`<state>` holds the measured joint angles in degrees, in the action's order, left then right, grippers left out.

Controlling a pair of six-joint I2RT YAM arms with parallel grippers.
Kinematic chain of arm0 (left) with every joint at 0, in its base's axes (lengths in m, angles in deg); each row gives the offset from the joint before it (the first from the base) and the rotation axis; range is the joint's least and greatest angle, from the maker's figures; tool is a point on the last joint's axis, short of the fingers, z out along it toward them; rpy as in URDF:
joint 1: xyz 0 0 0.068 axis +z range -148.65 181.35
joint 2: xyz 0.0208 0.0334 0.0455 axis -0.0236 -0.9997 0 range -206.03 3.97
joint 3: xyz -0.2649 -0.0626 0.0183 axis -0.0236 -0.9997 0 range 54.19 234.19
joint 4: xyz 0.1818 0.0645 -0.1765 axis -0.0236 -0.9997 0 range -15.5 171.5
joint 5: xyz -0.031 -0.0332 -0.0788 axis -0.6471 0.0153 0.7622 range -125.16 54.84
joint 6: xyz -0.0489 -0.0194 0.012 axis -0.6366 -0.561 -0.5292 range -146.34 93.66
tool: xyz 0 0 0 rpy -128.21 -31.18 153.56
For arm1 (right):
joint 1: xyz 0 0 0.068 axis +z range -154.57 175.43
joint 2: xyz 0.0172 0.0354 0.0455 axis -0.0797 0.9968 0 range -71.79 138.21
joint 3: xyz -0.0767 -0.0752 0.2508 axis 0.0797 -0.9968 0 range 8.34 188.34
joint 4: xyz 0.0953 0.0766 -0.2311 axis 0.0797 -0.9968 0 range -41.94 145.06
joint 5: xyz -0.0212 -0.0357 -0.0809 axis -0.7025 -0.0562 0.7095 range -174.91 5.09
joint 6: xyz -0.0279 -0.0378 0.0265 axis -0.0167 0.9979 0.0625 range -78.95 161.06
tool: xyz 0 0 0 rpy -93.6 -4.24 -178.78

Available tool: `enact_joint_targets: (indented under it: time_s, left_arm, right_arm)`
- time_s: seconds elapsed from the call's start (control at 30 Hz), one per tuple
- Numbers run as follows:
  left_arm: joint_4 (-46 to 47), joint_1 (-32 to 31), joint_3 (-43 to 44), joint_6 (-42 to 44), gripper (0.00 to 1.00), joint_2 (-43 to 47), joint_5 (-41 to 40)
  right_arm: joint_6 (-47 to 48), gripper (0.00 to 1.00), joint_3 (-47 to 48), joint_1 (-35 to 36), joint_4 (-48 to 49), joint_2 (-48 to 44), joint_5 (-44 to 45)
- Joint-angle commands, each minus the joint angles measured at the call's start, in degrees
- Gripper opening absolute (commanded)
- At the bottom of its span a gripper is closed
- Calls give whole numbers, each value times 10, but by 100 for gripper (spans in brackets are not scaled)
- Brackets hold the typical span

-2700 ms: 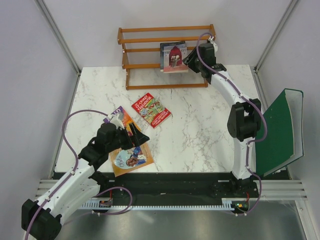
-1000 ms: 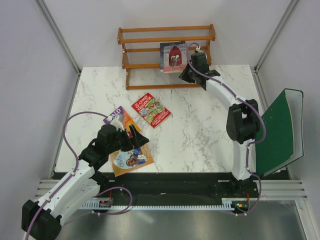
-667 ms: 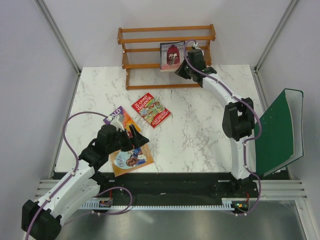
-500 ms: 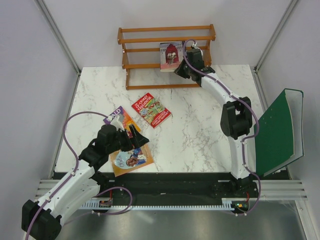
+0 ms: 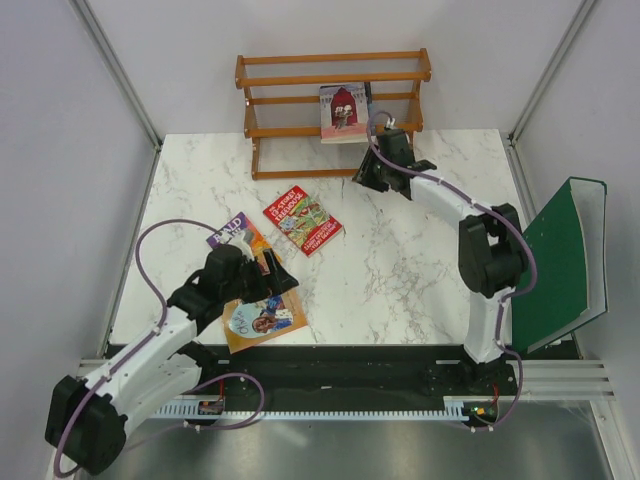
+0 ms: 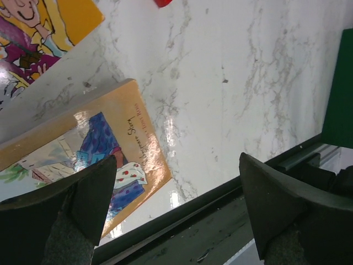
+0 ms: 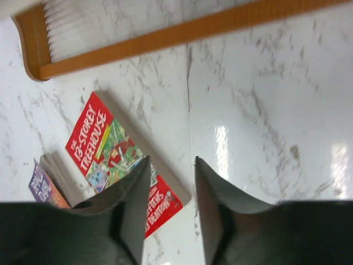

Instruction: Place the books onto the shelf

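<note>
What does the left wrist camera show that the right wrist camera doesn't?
Only the left wrist: the orange paperback with a blue picture, the green binder's edge, and the wide-open left gripper. Only the right wrist: the brown wooden shelf's bottom rail and the open right gripper. Both: the white marble table, the purple and orange Roald Dahl paperback, and the red cartoon-covered paperback, just a sliver in the left wrist.
</note>
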<state>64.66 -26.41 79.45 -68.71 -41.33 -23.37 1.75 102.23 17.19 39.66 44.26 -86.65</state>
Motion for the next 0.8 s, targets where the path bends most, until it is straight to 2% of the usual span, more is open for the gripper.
enact_joint_targets:
  time_s: [0.0,0.03,0.1,0.13,0.2,0.23,0.3,0.5,0.77]
  left_arm:
    - [-9,-1,56,38,98,-65,-44]
    - [-23,-1,64,40,98,-90,-50]
    - [-40,2,84,49,98,-111,-67]
    - [-56,3,90,52,98,-125,-70]
    - [-71,15,102,55,99,-135,-80]
    - [-80,18,104,57,99,-137,-82]
    - [-83,30,110,64,99,-140,-78]
    - [-86,37,136,73,99,-160,-73]
    - [-86,38,146,76,98,-203,-65]
  right_arm:
    - [23,50,-126,49,51,-106,-9]
    - [26,59,-144,60,53,-115,-10]
    - [26,68,-196,96,66,-138,-17]
    - [20,76,-212,107,70,-147,-20]
    - [1,84,-265,135,92,-154,-34]
    - [-9,91,-288,141,108,-161,-41]
    - [-39,98,-352,157,165,-165,-49]
    - [-95,98,-445,161,280,-146,-63]
    - [-110,98,-469,163,310,-136,-68]
